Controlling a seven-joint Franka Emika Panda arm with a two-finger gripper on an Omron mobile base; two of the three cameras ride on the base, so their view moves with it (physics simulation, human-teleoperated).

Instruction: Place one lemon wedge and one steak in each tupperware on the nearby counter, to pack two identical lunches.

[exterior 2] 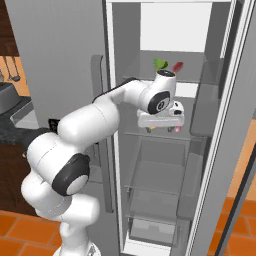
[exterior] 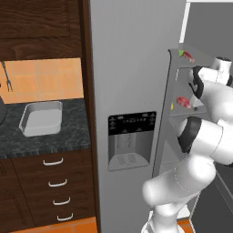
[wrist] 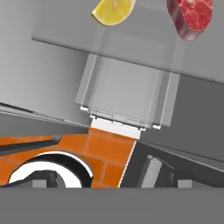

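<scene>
My gripper point(exterior 2: 161, 128) is inside the open fridge, just in front of the middle glass shelf, jaws open and empty. In the hand view a yellow lemon wedge point(wrist: 114, 9) and a red steak point(wrist: 190, 15) lie side by side on that shelf, just ahead of the hand. One shelf higher lie a green-tinged lemon wedge point(exterior 2: 160, 63) and a second steak point(exterior 2: 177, 66). From the left I see the upper steak point(exterior: 188, 58) and the lower steak point(exterior: 183, 101). A light-grey tupperware point(exterior: 41, 117) stands empty on the speckled counter point(exterior: 45, 141) left of the fridge.
The closed left fridge door with its dispenser point(exterior: 132, 141) stands between the counter and the open compartment. The open right door point(exterior 2: 235, 125) flanks the arm. Clear drawers point(exterior 2: 155, 180) fill the fridge's lower part. Dark drawers with silver handles point(exterior: 54, 182) sit under the counter.
</scene>
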